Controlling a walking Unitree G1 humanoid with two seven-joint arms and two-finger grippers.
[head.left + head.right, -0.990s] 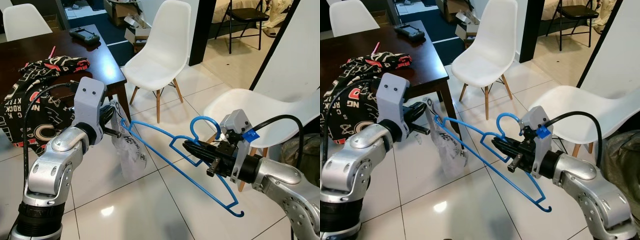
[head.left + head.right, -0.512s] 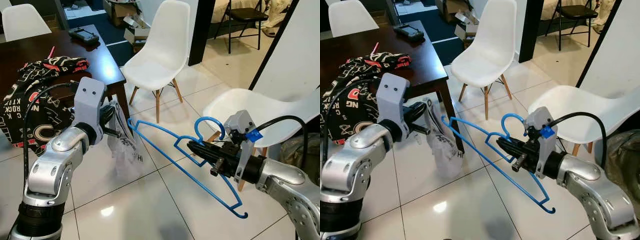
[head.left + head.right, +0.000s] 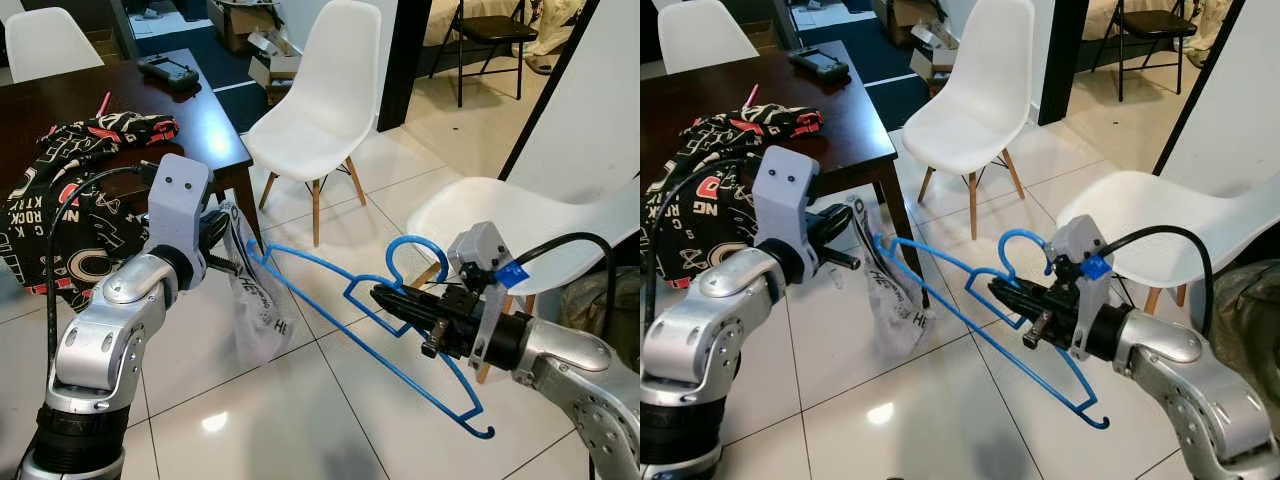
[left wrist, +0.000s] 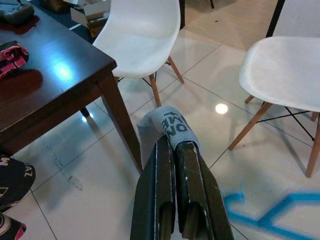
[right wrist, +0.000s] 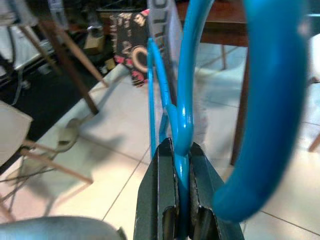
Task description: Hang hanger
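A blue plastic hanger [image 3: 400, 243] is held level over the tiled floor. My right gripper [image 3: 386, 297] is shut on its neck just below the hook, as the right wrist view also shows [image 5: 182, 165]. The hanger's far arm tip comes near a limp grey-white cloth [image 3: 258, 310] with black lettering but does not touch it. My left gripper [image 3: 226, 258] is shut on the top of that cloth beside the table leg. In the left wrist view, the cloth [image 4: 172, 125] folds over the closed fingertips.
A dark wooden table [image 3: 200, 120] stands at the left, carrying a black, red and white patterned garment [image 3: 70, 190] and a dark handheld device [image 3: 168, 70]. One white chair [image 3: 320, 110] stands behind the hanger, another [image 3: 520, 220] at the right. Glossy floor tiles lie below.
The right gripper drew the hanger slightly right, off the cloth, then brought its tip back left towards it. The cloth swung a little. The left arm stayed put.
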